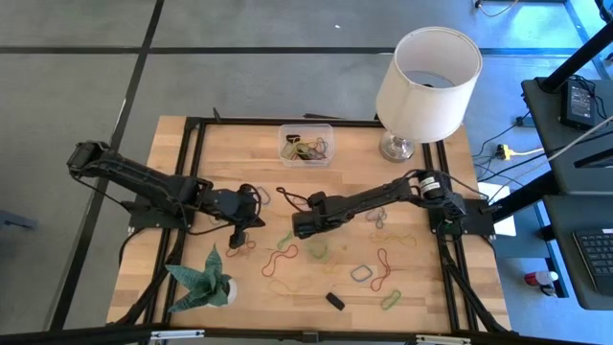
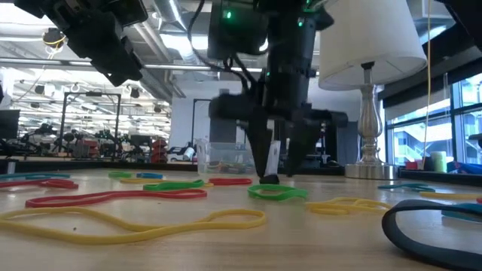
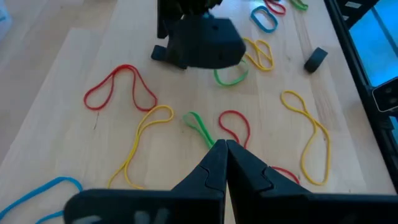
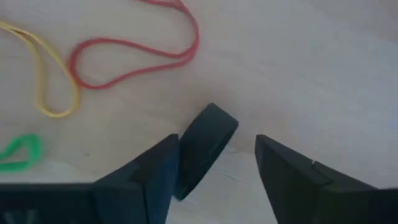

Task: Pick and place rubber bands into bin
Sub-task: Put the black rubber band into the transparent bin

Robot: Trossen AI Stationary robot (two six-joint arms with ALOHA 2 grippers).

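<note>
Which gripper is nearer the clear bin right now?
Right. The right gripper sits just below the bin, mid-table, jaws open beside a small black block. The left gripper is farther off toward the left side.

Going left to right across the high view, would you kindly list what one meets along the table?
Green paper plant → left end effector → right end effector → small black block → blue rubber band → lamp.

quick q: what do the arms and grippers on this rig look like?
Two matte black jointed arms with loose black cables looped along them. The right arm has a silver band near its base; its wrist shows a green light in the low view. Left gripper and right gripper each have two dark, wedge-shaped tapered fingers.
</note>
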